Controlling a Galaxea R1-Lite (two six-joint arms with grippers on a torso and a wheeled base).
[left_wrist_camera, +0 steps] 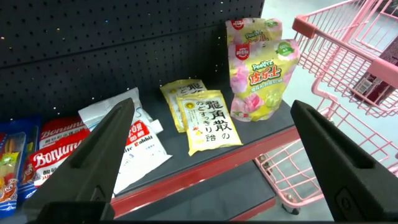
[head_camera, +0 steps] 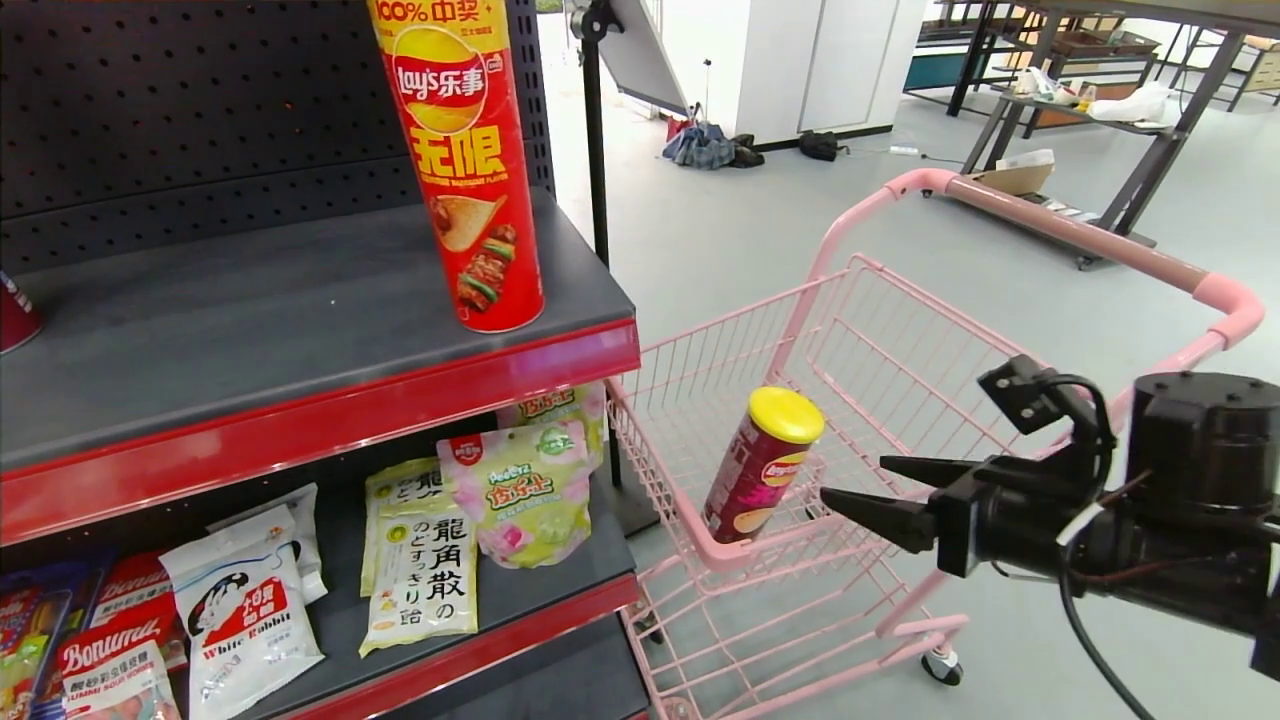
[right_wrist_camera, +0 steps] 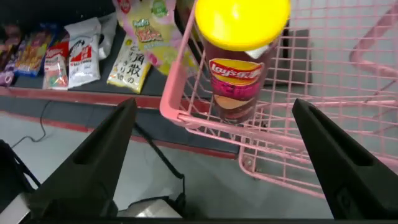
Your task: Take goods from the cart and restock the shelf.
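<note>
Grey shop floor (head_camera: 750,230) behind a red-edged shelf (head_camera: 300,330) and a pink cart (head_camera: 1060,230), both claws spread apart
Tall red chip can (head_camera: 470,170) stands on the upper shelf board near its front corner, its top cut off by the frame; at that board's far left 1 dark red item (head_camera: 15,315) is mostly cut off. In the cart, 1 yellow-lidded can (head_camera: 762,470) leans in the corner nearest the shelf, its base hidden behind the rim. Right gripper (head_camera: 860,482) hangs level near the cart, fingers apart, pointing at that can without touching. Left gripper (left_wrist_camera: 212,104) faces the lower shelf's snack bags (left_wrist_camera: 258,81), fingers wide apart, holding nothing
</note>
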